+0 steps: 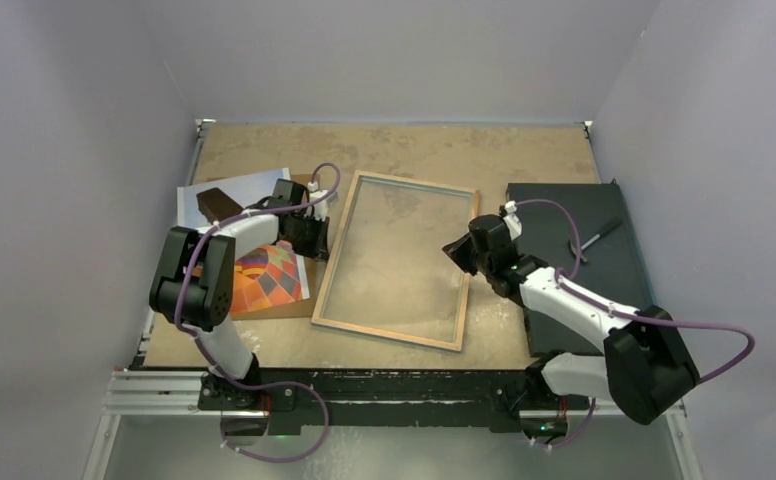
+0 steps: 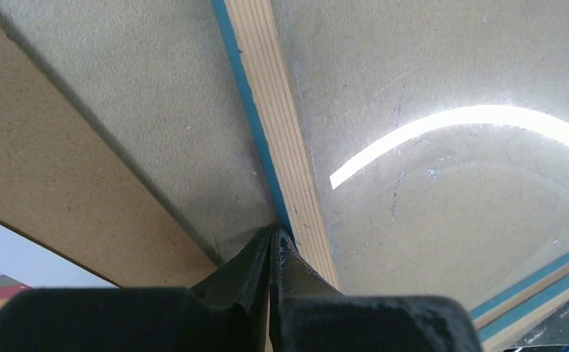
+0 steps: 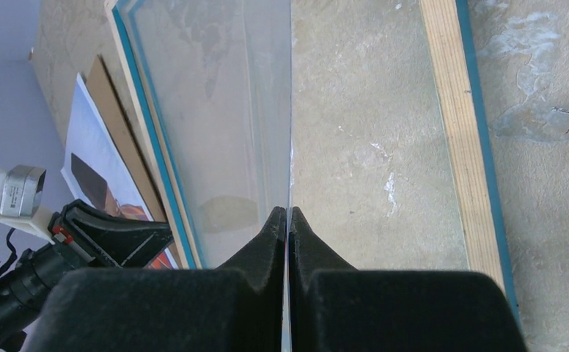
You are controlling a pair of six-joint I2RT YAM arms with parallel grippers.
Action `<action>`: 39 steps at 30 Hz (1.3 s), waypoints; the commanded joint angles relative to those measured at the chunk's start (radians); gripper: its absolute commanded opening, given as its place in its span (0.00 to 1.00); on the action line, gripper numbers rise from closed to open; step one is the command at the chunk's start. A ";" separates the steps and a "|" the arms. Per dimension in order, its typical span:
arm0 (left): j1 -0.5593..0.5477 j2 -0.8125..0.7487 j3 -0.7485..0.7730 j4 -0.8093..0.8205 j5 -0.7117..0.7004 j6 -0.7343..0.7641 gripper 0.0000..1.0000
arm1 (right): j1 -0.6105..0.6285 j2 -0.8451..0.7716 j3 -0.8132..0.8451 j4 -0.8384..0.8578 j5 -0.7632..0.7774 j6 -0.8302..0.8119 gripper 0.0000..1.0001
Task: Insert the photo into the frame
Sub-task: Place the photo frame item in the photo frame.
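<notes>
Step in hand, as judged: lowering the clear pane into the frame (image 1: 389,333), which lies back-up at table centre. The photo (image 1: 264,275) is not yet loaded. It rests left of the frame on the backing board (image 2: 61,169), partly under the left arm.

- Left gripper (image 2: 273,238): fingers together, tips against the frame's left rim.
- Right gripper (image 3: 289,216): pinched on a thin clear edge, apparently the pane.

Next move: 1 gripper must let go and fetch the photo by its thin edge.

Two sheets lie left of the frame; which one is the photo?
The photo is the upper sheet, printed with balloon colours and sky. The plain brown board lies beneath it, its edge showing toward the frame.
</notes>
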 commanded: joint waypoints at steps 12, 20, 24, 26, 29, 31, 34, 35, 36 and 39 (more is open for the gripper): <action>-0.008 -0.036 -0.007 0.005 0.010 0.026 0.00 | 0.007 0.019 0.070 0.026 -0.080 -0.105 0.00; -0.007 -0.035 -0.002 0.007 0.007 0.028 0.00 | 0.008 -0.016 0.049 0.024 -0.156 -0.104 0.00; -0.008 -0.032 0.000 0.007 0.008 0.028 0.00 | 0.007 -0.054 0.049 0.046 -0.170 -0.102 0.00; -0.008 -0.032 0.002 0.005 0.007 0.029 0.00 | 0.006 -0.069 0.047 0.074 -0.184 -0.113 0.00; -0.008 -0.032 0.006 0.004 0.005 0.029 0.00 | 0.007 -0.091 0.032 0.125 -0.203 -0.128 0.00; -0.008 -0.032 0.006 0.004 0.005 0.029 0.00 | 0.007 -0.093 0.034 0.136 -0.203 -0.131 0.00; -0.008 -0.030 0.008 0.004 0.005 0.029 0.00 | 0.008 -0.085 0.041 0.135 -0.219 -0.139 0.00; -0.008 -0.030 0.007 0.004 0.005 0.031 0.00 | 0.008 -0.083 0.043 0.139 -0.225 -0.140 0.00; -0.008 -0.031 0.007 0.003 0.005 0.030 0.00 | 0.008 -0.082 0.043 0.144 -0.227 -0.140 0.00; -0.008 -0.033 0.006 0.002 0.004 0.031 0.00 | 0.008 -0.085 0.047 0.152 -0.227 -0.139 0.00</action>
